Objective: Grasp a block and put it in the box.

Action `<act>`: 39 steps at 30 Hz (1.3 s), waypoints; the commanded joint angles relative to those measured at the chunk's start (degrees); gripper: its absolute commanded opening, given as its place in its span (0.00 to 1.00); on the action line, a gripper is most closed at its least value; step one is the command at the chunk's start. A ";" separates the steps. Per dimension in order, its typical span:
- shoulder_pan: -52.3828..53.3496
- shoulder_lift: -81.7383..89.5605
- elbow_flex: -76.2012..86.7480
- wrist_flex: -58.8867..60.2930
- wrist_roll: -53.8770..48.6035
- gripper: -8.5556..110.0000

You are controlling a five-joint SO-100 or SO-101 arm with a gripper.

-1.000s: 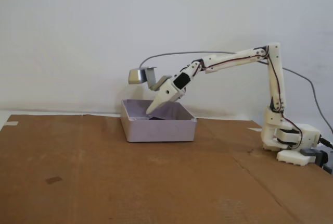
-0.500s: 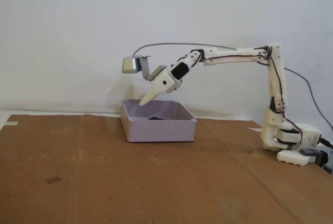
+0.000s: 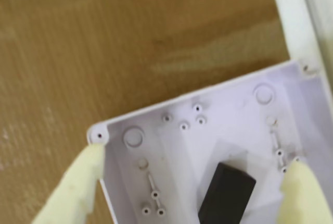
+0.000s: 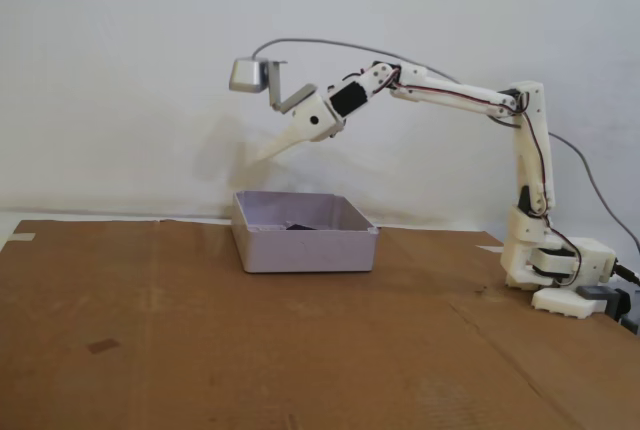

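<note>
The black block lies flat on the floor of the pale lavender box, free of the fingers. My gripper is open, with one pale fingertip at the box's left corner and the other over its right side, both well above the block. In the fixed view the box sits on the cardboard, and the block shows only as a dark sliver over its rim. There the gripper hangs in the air above the box's left part, pointing down and left and holding nothing.
Brown cardboard covers the table in front of a white wall. The arm's base stands at the right with a cable running behind it. The grey camera housing sticks out above the gripper. A small dark mark is at the front left.
The gripper has risen out of the box, from down inside it to well above it. The block stays on the box floor.
</note>
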 commanded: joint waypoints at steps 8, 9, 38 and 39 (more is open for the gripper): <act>-3.43 6.42 -9.05 -0.97 -0.53 0.42; -3.96 6.86 -9.05 -0.97 -0.09 0.42; -6.24 27.07 13.01 -0.88 -0.44 0.13; -6.68 28.04 14.24 -0.97 -0.44 0.13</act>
